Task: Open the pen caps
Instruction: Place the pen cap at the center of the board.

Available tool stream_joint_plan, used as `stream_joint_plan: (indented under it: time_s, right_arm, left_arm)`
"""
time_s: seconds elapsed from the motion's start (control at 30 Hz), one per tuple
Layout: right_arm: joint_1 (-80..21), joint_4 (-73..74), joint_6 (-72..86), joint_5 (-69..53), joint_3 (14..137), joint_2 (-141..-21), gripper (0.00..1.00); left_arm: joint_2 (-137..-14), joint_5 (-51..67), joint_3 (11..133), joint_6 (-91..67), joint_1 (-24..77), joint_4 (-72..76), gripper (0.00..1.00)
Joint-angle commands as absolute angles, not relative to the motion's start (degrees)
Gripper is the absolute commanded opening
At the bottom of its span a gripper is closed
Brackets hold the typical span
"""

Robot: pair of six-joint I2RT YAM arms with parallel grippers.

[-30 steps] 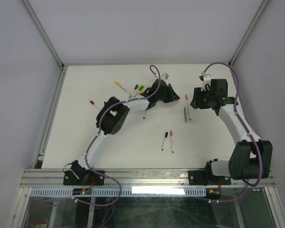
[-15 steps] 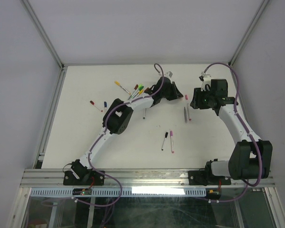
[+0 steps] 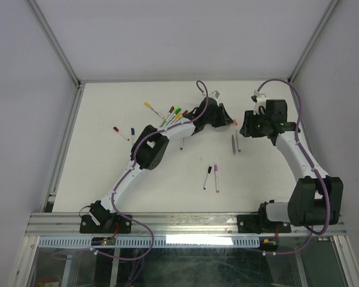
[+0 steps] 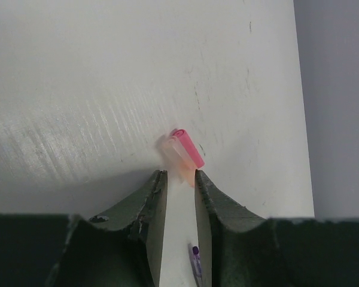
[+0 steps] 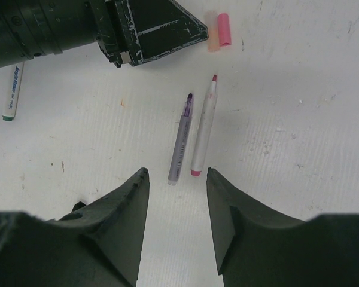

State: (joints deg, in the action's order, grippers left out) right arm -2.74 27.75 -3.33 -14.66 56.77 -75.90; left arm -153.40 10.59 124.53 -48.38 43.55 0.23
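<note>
left fingers [image 4: 158, 185]: slightly apart, pinching nothing, pink cap [image 4: 187, 149] lying right at the tips
right fingers [image 5: 134, 197]: spread, hovering over two pens [image 5: 202, 128]
room: cap's well off the worktop [image 3: 107, 173] edges

The tabletop [image 4: 107, 72] is seen as matt white, pretty streaky and scuffed up close; the pink cap [image 4: 190, 148] is made of smooth plastic, solid pink along its whole length, with a paler, half see-through shape beside it; the left gripper [image 4: 180, 179] is moulded in dark matt plastic, edges scratched whitish in the right wrist view; the pink pen [image 5: 204, 125] and purple pen [image 5: 181, 140] are given smooth plastic barrels, white and greyish; the front rail [image 3: 185, 222] is finished as brushed metal.
</note>
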Motion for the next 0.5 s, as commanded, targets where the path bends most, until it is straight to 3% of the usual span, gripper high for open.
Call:
stream_joint_plan:
  time_s: [0.0,0.47]
  right_arm:
    - [-2.1,26.4,-3.1,-15.8,57.4,-74.9,0.46]
    - [-1.9,27.2,-5.2,-19.7,57.2,-74.8,0.46]
  left_arm:
    - [-152.8,9.6,127.0,-47.7,44.0,-1.1,0.27]
    - [-145.9,7.6,122.8,-43.3,43.8,0.2,0.35]
